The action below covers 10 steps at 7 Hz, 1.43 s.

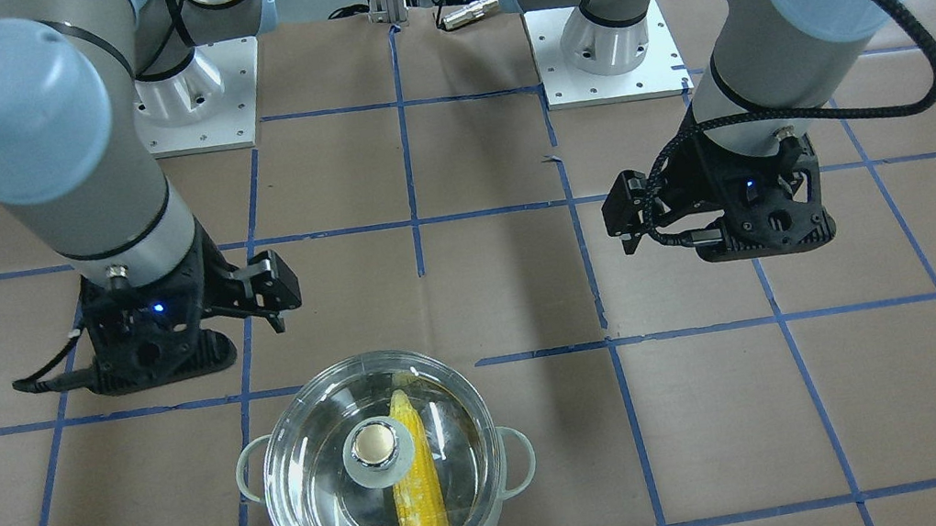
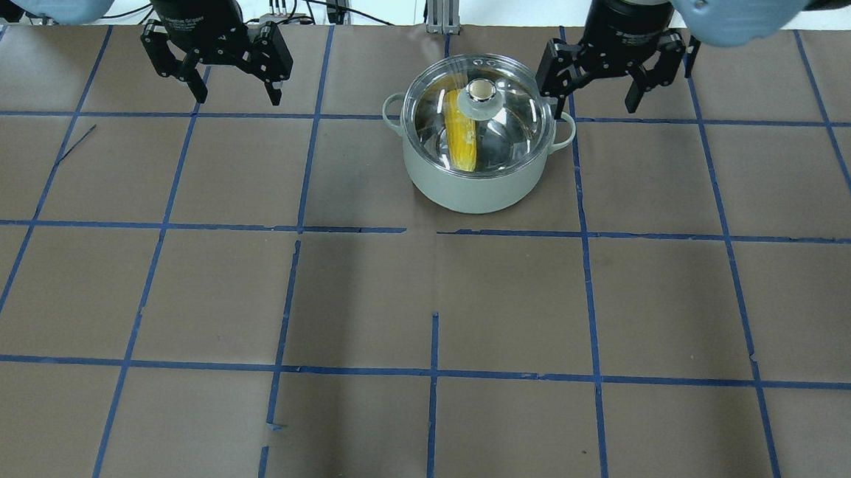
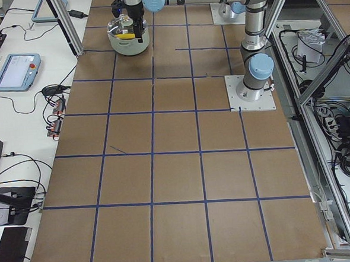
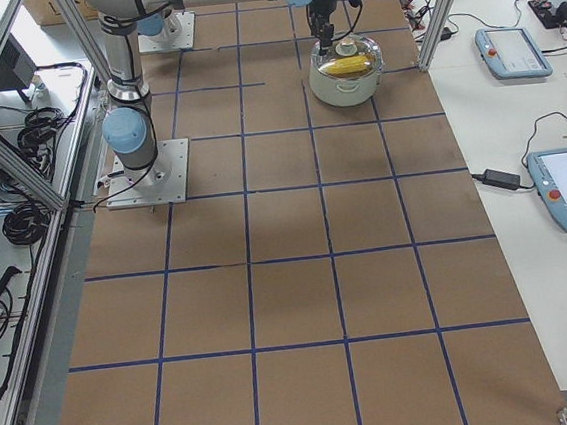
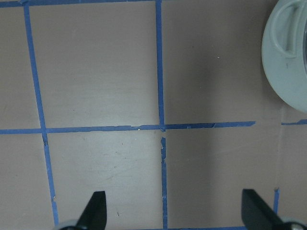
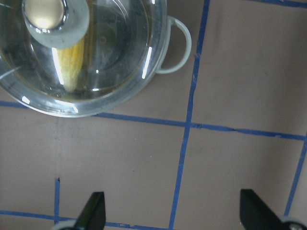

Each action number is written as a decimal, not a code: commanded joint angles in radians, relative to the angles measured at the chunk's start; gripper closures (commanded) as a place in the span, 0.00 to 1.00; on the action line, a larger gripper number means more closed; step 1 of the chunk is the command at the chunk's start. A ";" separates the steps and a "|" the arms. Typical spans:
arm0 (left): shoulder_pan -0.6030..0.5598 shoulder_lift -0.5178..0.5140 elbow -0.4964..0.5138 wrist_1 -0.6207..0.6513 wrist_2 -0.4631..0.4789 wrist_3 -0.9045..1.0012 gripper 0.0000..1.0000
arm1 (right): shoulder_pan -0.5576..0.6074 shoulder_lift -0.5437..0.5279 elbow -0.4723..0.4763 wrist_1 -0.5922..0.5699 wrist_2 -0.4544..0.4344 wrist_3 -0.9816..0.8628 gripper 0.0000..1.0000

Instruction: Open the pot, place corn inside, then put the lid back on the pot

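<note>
Overhead view: the pot (image 2: 473, 186) stands on the far part of the tabletop (image 2: 421, 305), about midway across. Its outer wall is pale grey-green, with two loop handles of the same tint, and its inside is shiny steel. The lid (image 2: 510, 122), clear domed glass with a metal-capped knob, sits squarely on the rim. The corn (image 2: 461, 138) lies inside under the glass, left of the knob. The left fingers (image 2: 197, 84) hang spread wide and empty, well to the left of the pot. The right fingers (image 2: 635, 97) are also spread wide and empty, just beside the right handle.

Front-facing view: the corn is yellow with paler patches, its narrower end toward the robot's base. Two small metal rings show near the lid's rim.

Side views: the pot is small and distant, with yellow visible through the glass.

Left wrist view: both fingers are far apart over bare tabletop, with the pot's wall and one handle at the upper right.

Right wrist view: both fingers are far apart with nothing between them. The lidded pot is at the upper left, clear of them.
</note>
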 commanded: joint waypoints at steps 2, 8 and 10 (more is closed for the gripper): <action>-0.001 0.000 -0.001 0.002 -0.001 0.000 0.00 | -0.008 -0.079 0.057 0.016 -0.016 -0.001 0.00; -0.004 -0.020 -0.001 0.005 0.000 -0.002 0.00 | -0.014 -0.078 0.013 0.043 -0.010 0.003 0.00; -0.004 -0.022 0.006 0.005 0.001 -0.002 0.00 | -0.019 -0.079 0.014 0.046 -0.013 0.007 0.00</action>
